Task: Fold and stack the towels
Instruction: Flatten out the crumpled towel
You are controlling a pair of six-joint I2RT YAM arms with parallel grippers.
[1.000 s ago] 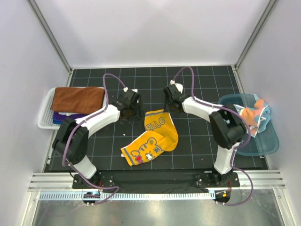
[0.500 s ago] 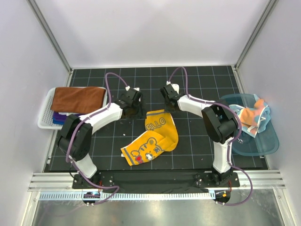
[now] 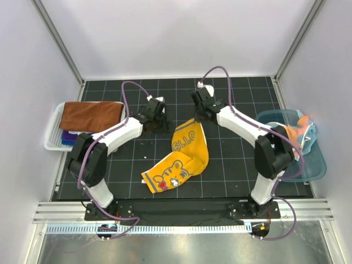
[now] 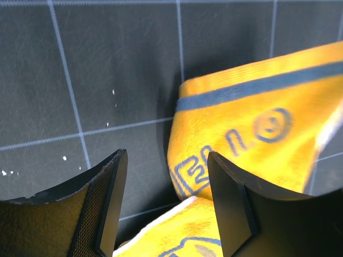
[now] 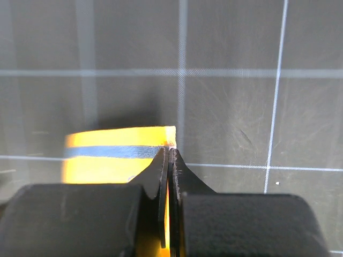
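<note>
Right gripper (image 5: 169,152) clamped shut on top corner of yellow towel (image 3: 179,159), frame centre. Left gripper (image 4: 165,160) jaws apart, empty, just left of that corner. Brown towel (image 3: 91,114) on white basket (image 3: 52,142), left edge. Crumpled towels (image 3: 297,135) in teal tub (image 3: 311,165), right edge.

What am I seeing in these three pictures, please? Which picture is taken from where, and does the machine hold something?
These are two robot arms fixed at the near edge of a black gridded table. The wide picture looks down from above; the other two come from a camera on each wrist. A yellow towel lies in the middle. The right fingers are shut on its far corner; the left fingers stand open over its edge, gripping nothing. On the left, a white basket holds a folded brown towel; on the right, a teal tub holds crumpled towels.
</note>
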